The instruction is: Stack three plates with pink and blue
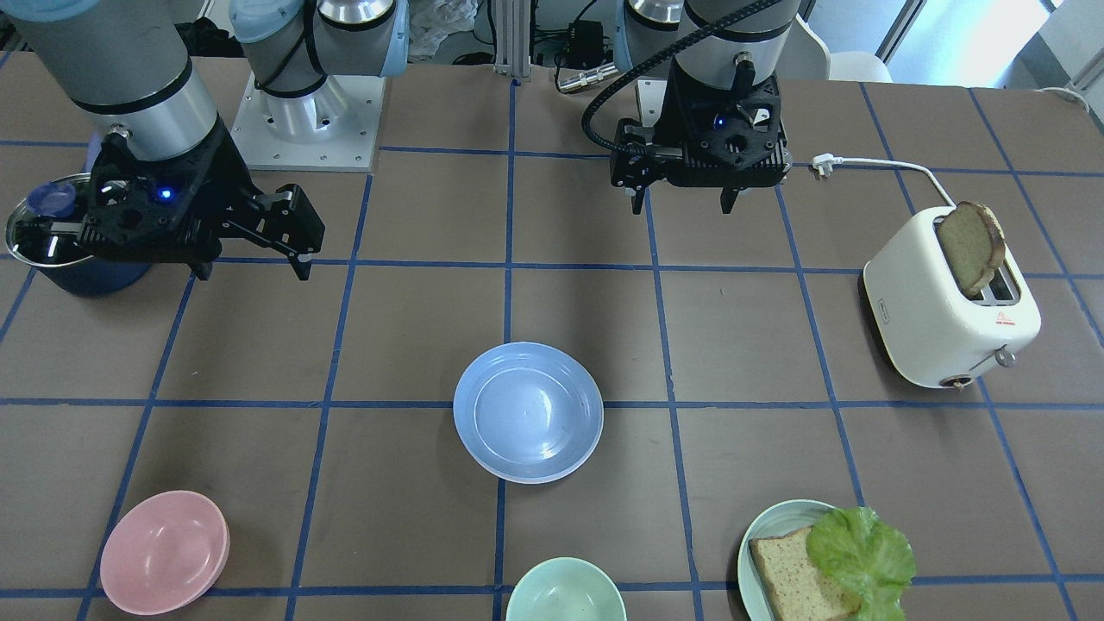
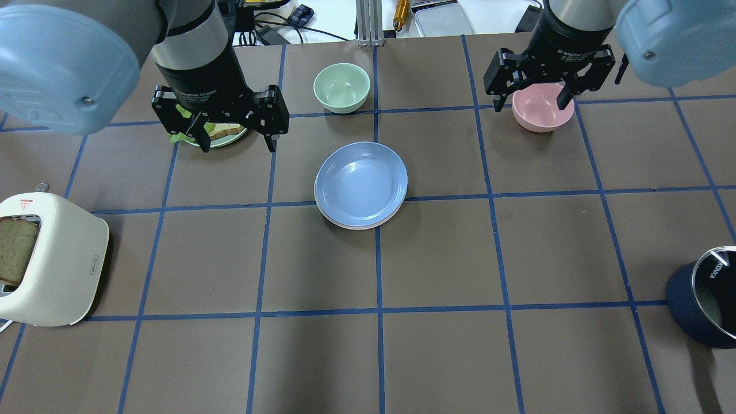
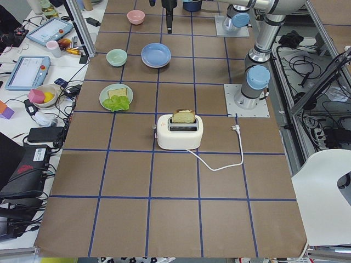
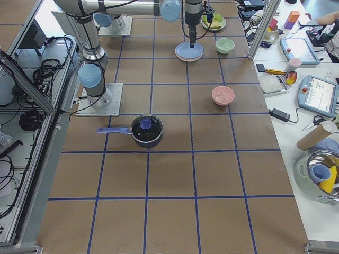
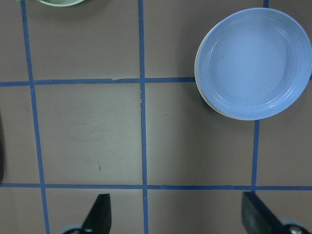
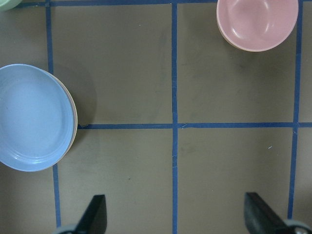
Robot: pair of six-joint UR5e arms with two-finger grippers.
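Observation:
The three plates sit stacked at the table's middle. The light blue plate (image 1: pixel 528 410) (image 2: pixel 361 183) is on top, also in the left wrist view (image 5: pixel 253 61) and right wrist view (image 6: pixel 31 117). Only thin pale pink and cream rims (image 2: pixel 351 226) show beneath it. My left gripper (image 1: pixel 683 205) (image 2: pixel 236 138) (image 5: pixel 178 217) hangs open and empty above the table, to the plates' left. My right gripper (image 1: pixel 253 269) (image 2: pixel 532 103) (image 6: pixel 178 217) is open and empty, raised to the plates' right.
A pink bowl (image 1: pixel 164 552) (image 2: pixel 542 108) and a mint bowl (image 1: pixel 565 591) (image 2: pixel 341 86) stand on the far side. A teal plate (image 1: pixel 763 539) holds bread and lettuce. A white toaster (image 1: pixel 949 310) with bread stands on my left, a navy pot (image 2: pixel 704 305) on my right.

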